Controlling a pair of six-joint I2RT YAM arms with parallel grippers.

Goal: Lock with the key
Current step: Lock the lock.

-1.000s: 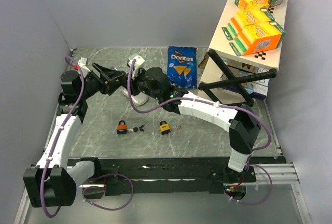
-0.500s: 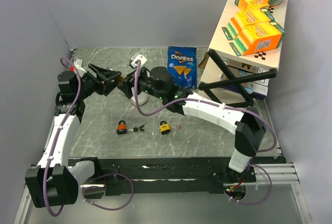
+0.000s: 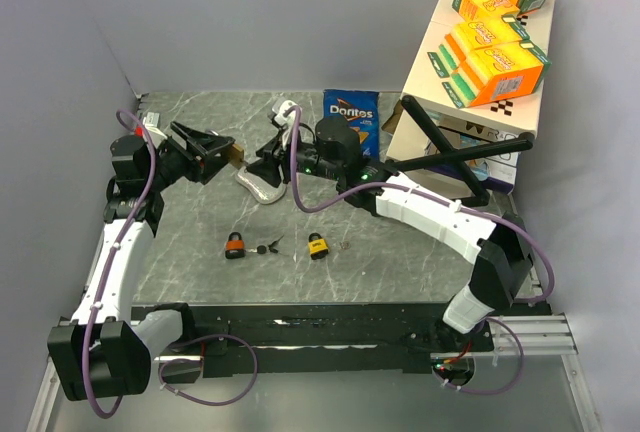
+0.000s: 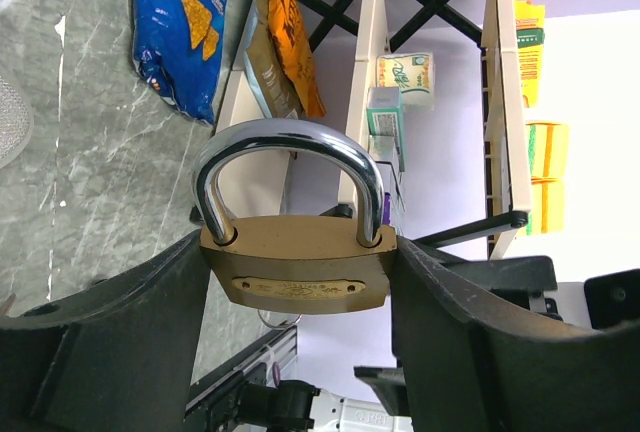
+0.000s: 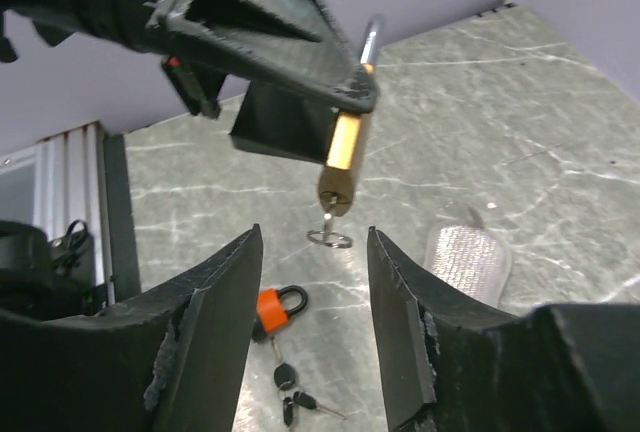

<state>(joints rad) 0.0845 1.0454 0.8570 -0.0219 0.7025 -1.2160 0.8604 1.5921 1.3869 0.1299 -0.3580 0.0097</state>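
A brass padlock (image 4: pixel 295 267) with a steel shackle is held off the table, and my left gripper (image 4: pixel 295 252) is shut on its body. Both shackle legs sit in the body. In the top view the left gripper (image 3: pixel 222 152) holds the padlock (image 3: pixel 236 155) at the left. A key (image 5: pixel 328 224) with a small ring hangs from the base of the padlock (image 5: pixel 343 157). My right gripper (image 5: pixel 313 242) is open just short of the key, touching nothing. In the top view the right gripper (image 3: pixel 272 147) is right of the padlock.
An orange padlock with a bunch of keys (image 3: pixel 235 245) and a yellow padlock (image 3: pixel 318 245) lie on the table in front. A silver pouch (image 3: pixel 257 185) lies under the grippers. A Doritos bag (image 3: pixel 351 127) and a shelf of orange boxes (image 3: pixel 470 102) stand at the back right.
My right gripper has let go at the padlock's base, opened and drawn back to the right. The left gripper still holds the brass padlock, shifted slightly.
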